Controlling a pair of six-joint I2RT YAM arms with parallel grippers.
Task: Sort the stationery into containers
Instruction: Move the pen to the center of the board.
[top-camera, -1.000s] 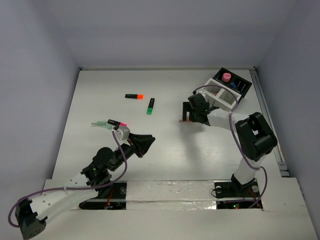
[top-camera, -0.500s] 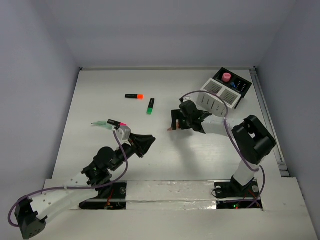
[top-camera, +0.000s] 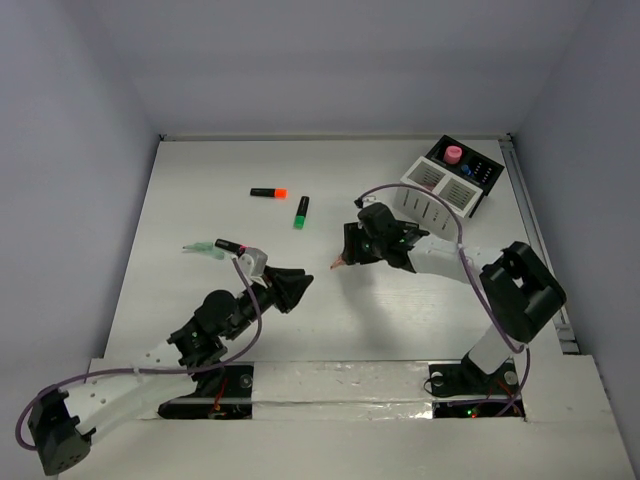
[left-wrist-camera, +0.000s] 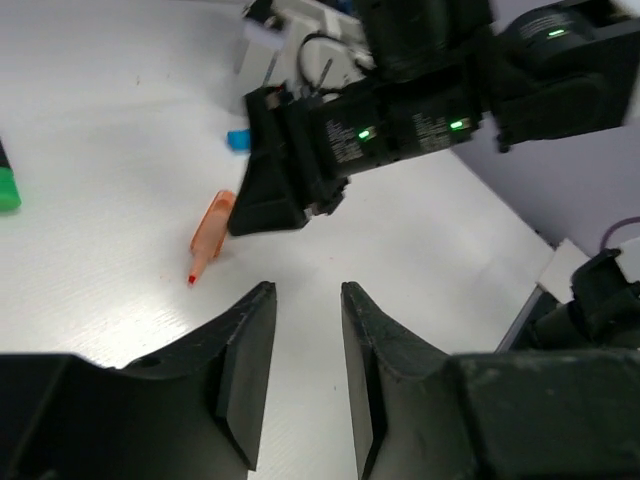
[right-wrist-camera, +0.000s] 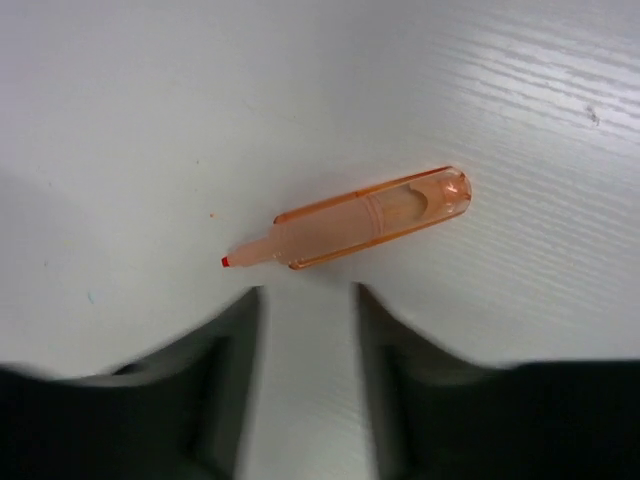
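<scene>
the right tool (right-wrist-camera: 305, 335) hangs low over the white bench (top-camera: 200, 170), its two dark fingers (right-wrist-camera: 225, 350) parted and grasping nothing. a translucent orange pen with a red tip (right-wrist-camera: 360, 228) lies flat on the bench just beyond the fingertips, at 12 o'clock from them in the wrist view, not between them. seen from above, this pen sits near the middle of the bench. the left tool (left-wrist-camera: 305, 350) points at it from 8 o'clock, near but apart, its fingers released with a narrow empty gap. a black highlighter with an orange cap (top-camera: 268, 192) and a black highlighter with a green cap (top-camera: 301, 211) lie loose toward 11 o'clock from the pen. a black highlighter with a pink cap (top-camera: 232, 245) lies just beside a pastel green piece (top-camera: 198, 247) at 9 o'clock. the white slatted box (top-camera: 432, 190), joined to a black compartmented box (top-camera: 470, 172), stands at 2 o'clock, with a pink round item (top-camera: 454, 154) at the black box's far end.
</scene>
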